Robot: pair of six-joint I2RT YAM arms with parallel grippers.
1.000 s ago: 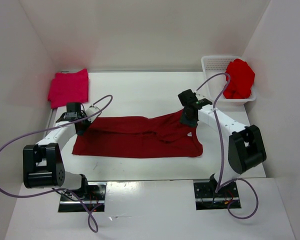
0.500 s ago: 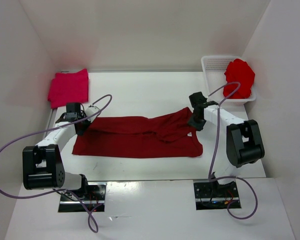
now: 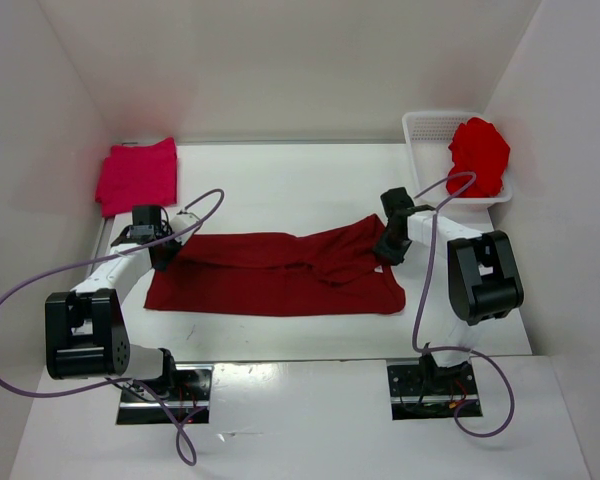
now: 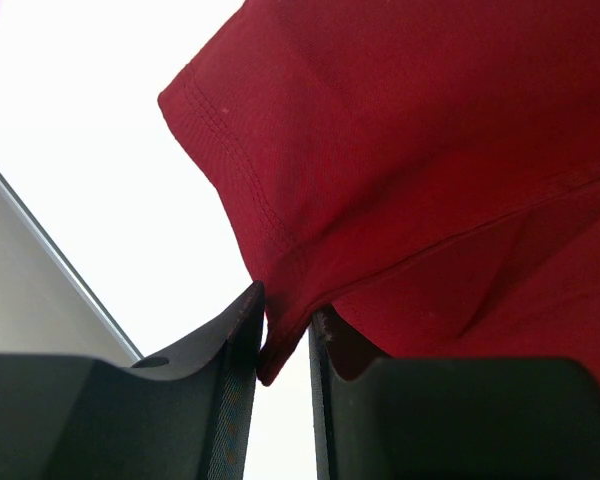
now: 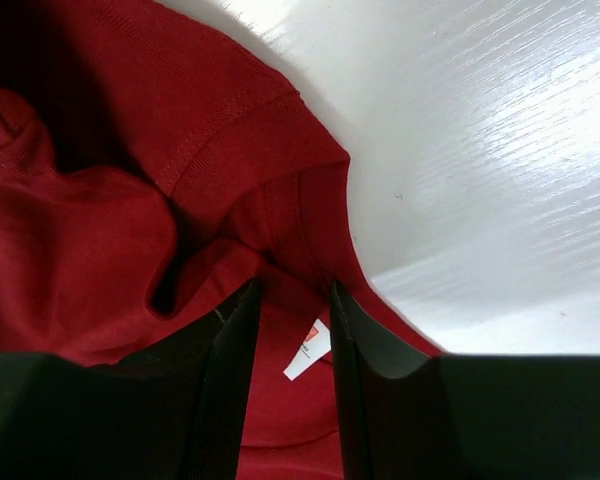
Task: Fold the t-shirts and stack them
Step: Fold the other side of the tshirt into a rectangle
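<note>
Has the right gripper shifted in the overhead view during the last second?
Yes. The right gripper, open over the maroon t-shirt, has moved rightward, ending closer to the white basket, which has stayed put at the far right.

My right gripper (image 3: 386, 252) has shifted slightly toward the side where the basket (image 3: 425, 128) stands, lowering onto the dark maroon t-shirt (image 3: 270, 275). The right arm's elbow has folded in nearer the basket, and its purple cable (image 3: 418, 300) loops tighter.

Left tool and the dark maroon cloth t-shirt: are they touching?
Touching. Left wrist view shows the left tool clamping the dark maroon cloth t-shirt at its corner.
</note>
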